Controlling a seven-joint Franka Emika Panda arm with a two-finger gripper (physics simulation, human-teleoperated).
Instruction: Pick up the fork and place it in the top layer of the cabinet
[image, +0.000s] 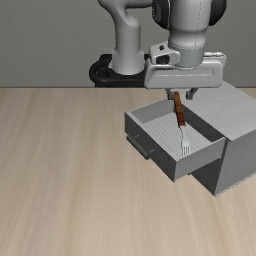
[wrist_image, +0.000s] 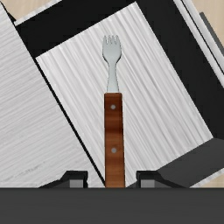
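On the table (image: 60, 170) the top drawer (image: 147, 124) of the cabinet (image: 236, 120) is pulled out toward the near left, and nothing but the fork (image: 181, 126) is seen inside it. The fork is about level over the drawer floor (wrist_image: 166, 105), tines toward the near side, its wooden handle between the fingers of the gripper (wrist_image: 112, 180). The fingers are spread, and a gap is seen on each side of the handle. If the fork is left unsupported, it could tip over the near wall and fall on the table.
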